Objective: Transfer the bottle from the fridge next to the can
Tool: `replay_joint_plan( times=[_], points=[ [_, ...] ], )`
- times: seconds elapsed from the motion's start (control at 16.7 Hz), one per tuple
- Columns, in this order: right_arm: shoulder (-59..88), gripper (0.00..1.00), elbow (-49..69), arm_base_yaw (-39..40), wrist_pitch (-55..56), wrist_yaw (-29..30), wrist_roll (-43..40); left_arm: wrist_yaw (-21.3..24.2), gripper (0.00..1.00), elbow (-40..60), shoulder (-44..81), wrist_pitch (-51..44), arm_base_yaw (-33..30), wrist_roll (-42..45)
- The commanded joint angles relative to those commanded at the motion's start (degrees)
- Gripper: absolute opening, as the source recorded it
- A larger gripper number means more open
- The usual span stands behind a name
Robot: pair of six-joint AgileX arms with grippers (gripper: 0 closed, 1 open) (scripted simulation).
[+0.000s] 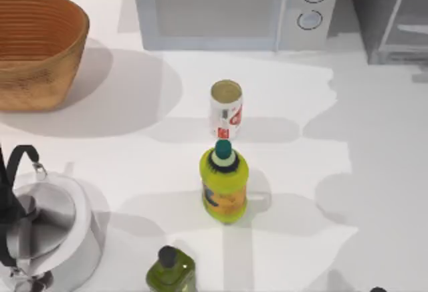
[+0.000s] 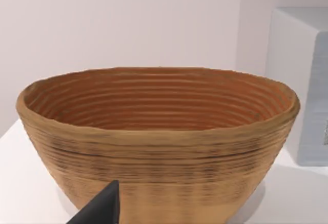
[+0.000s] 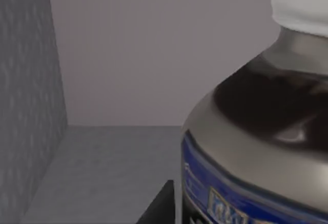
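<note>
Can (image 1: 226,109) mid-table, yellow-green bottle (image 1: 224,183) just in front, microwave (image 1: 234,8) behind, fridge (image 1: 391,15) far right

Bright, even light fills the top view, and the white table (image 1: 374,192) looks nearly washed out. Soft grey shadows spread across it: the basket (image 1: 37,48) throws a broad one toward 3 o'clock. The left wrist view is evenly lit. Inside the fridge (image 3: 102,65) the light is dim, and the bottle (image 3: 256,147) carries a pale sheen.

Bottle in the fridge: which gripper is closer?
Right. Its wrist view shows the bottle close up inside the fridge. The left gripper faces the basket, across the table.
</note>
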Motion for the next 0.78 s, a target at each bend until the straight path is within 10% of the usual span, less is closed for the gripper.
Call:
replay_joint_plan(
  times=[0.78],
  points=[
    [-2.24,0.0,-7.3,5.18,6.26,5.28,-0.01,0.0,1.0,0.0,0.0,0.0,0.0,0.0]
  ],
)
